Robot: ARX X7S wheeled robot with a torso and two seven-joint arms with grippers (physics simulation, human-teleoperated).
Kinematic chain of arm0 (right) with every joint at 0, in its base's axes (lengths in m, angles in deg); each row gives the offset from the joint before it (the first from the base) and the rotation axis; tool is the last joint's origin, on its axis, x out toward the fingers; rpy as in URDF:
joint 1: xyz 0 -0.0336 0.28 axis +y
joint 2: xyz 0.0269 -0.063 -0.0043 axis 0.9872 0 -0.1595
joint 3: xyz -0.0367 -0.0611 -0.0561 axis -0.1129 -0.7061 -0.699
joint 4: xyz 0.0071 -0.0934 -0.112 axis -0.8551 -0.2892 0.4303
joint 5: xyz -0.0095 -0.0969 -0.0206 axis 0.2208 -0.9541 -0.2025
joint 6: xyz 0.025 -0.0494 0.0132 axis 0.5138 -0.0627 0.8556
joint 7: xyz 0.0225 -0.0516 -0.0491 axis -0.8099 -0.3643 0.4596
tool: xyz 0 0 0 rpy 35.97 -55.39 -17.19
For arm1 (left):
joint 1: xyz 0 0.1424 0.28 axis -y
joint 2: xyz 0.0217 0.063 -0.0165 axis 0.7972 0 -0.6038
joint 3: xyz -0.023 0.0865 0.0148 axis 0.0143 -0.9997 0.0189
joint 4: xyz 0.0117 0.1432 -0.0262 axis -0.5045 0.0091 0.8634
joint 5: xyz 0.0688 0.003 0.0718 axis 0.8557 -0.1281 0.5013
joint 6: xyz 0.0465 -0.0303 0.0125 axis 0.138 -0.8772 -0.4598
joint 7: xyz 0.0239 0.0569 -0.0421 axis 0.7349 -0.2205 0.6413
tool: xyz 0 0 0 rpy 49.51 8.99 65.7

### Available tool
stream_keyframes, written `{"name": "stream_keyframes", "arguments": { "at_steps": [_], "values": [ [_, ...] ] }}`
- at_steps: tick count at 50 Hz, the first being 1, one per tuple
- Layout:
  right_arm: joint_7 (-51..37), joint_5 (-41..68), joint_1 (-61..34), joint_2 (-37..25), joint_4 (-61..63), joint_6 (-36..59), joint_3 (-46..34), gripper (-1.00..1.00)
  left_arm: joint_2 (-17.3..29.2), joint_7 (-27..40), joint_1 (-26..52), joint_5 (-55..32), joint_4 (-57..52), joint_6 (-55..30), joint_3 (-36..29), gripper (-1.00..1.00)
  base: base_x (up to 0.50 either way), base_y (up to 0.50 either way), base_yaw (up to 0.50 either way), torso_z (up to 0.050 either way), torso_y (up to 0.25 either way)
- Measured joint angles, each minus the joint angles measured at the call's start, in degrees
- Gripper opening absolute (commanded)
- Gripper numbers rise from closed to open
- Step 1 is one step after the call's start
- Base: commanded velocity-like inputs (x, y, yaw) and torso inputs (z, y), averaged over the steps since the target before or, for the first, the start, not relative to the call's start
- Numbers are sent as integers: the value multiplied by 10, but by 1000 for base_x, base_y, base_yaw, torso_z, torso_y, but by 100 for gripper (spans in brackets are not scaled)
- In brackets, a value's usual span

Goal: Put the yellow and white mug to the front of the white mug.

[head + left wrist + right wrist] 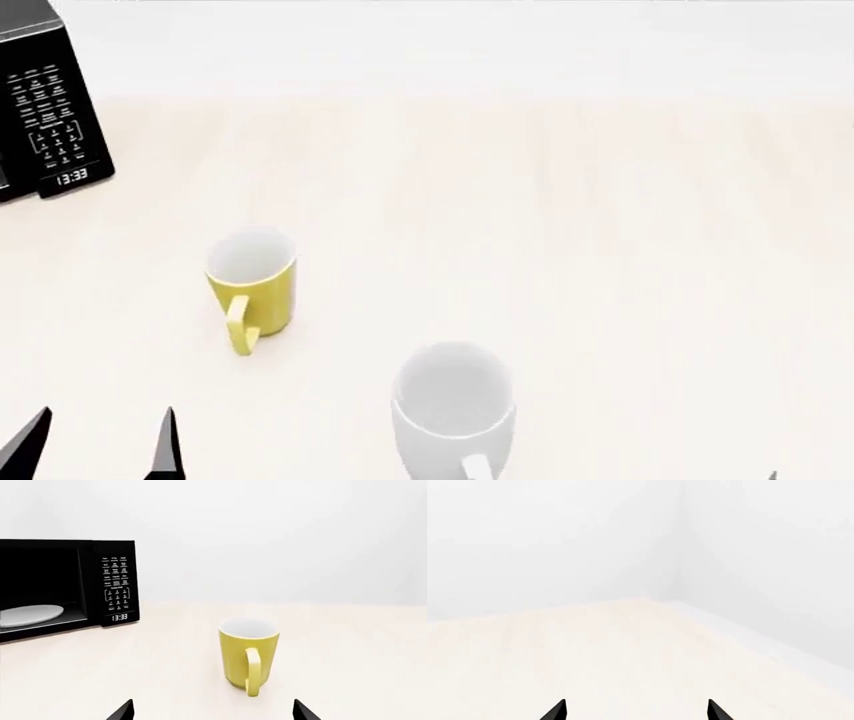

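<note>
A: Yellow and white mug point(251, 278) sits left of centre in the head view, upright on the bench point(561, 200), handle toward the lower edge.
B: White mug point(453, 408)?
A: Lower centre of the frame, right of the yellow one, well apart, upright.
B: Pincers?
A: Left pincer point(96, 443) at lower left, tips spread, holding nothing, short of the yellow mug. Right pincer point(636, 710) also spread and empty, over bare bench.
B: Anything else?
A: Black microwave point(40, 110) upper left, clock reads 13:33.
</note>
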Motion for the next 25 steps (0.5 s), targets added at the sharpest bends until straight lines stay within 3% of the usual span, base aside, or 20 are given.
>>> {"name": "stream_keyframes", "arguments": {
  "at_steps": [5,19,25],
  "values": [
    [-2,-5,1,-3,-1,-4,-4,100,2,0,0,-4,0,-1,-3,100,488,-141,0,0,0],
    [-20,-11,-9,-3,-5,20,-12,100,8,-3,5,-22,4,-7,-5,100,0,0,0,0,0],
    [-15,3,-9,-4,-4,26,-12,100,12,-3,4,-26,3,-7,-7,100,458,-258,0,0,0]
  ]
}}
